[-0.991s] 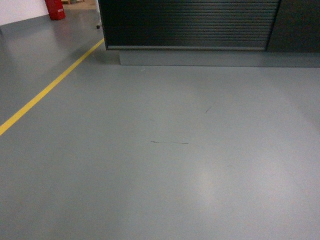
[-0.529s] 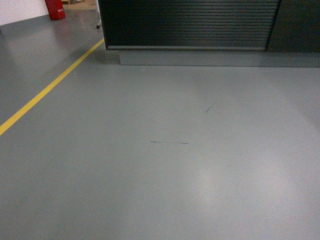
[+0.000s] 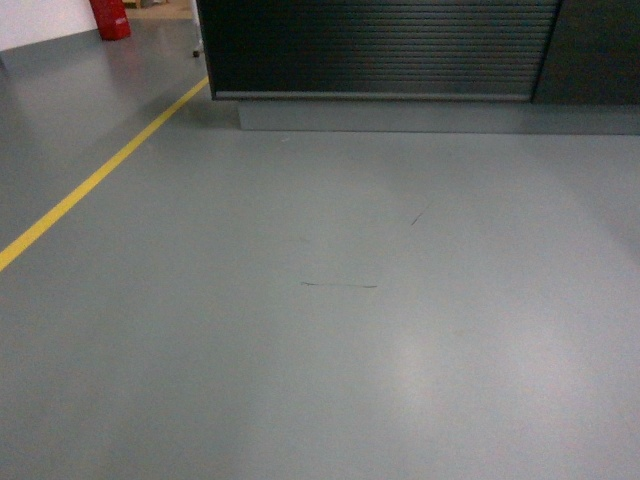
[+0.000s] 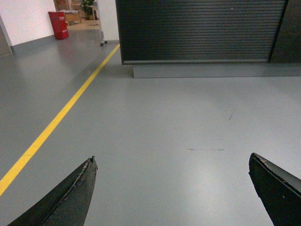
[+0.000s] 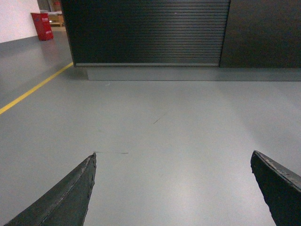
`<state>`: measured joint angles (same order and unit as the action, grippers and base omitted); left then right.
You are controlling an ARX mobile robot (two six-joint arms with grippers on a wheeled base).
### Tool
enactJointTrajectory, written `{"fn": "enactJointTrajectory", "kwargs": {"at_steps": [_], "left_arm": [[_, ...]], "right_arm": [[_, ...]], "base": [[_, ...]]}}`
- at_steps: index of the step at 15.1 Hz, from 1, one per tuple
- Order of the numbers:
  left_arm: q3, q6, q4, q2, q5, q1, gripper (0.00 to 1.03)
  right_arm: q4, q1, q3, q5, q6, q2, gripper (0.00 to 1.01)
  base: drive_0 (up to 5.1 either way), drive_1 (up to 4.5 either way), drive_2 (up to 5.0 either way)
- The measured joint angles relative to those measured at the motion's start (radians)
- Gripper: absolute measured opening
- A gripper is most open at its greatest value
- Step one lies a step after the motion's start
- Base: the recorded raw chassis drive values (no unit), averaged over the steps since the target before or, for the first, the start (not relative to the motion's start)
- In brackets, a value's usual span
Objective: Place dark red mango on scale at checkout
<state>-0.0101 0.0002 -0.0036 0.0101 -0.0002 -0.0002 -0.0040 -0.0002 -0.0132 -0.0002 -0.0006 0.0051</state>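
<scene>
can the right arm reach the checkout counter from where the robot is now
Probably not. The checkout stands well ahead across bare grey floor, and the open right gripper hangs over that floor, short of it. Nothing blocks the way; the base likely needs to drive closer.

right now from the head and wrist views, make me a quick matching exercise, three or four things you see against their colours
Things:
1. floor line
2. checkout front panel
3. plinth under the checkout
4. bin far left by the wall

Colours:
a. grey
b. red
c. yellow
d. dark brown-black, ribbed

Pairs: 1-c, 2-d, 3-a, 4-b

Both the left gripper and right gripper are open and hold nothing; no mango or scale shows in any view.
</scene>
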Motion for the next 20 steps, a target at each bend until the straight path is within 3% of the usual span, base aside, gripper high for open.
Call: {"fn": "enactJointTrajectory", "kwargs": {"at_steps": [9, 20], "left_arm": [[0.000, 0.000, 0.000, 0.000, 0.000, 0.000, 0.98], [0.000, 0.000, -0.001, 0.000, 0.000, 0.000, 0.98]], "right_arm": [[0.000, 0.000, 0.000, 0.000, 0.000, 0.000, 0.98], [-0.004, 0.000, 0.000, 0.000, 0.000, 0.000, 0.98]], "base": [[0.0, 0.15, -0.1], [0.0, 4.34, -4.3]]}}
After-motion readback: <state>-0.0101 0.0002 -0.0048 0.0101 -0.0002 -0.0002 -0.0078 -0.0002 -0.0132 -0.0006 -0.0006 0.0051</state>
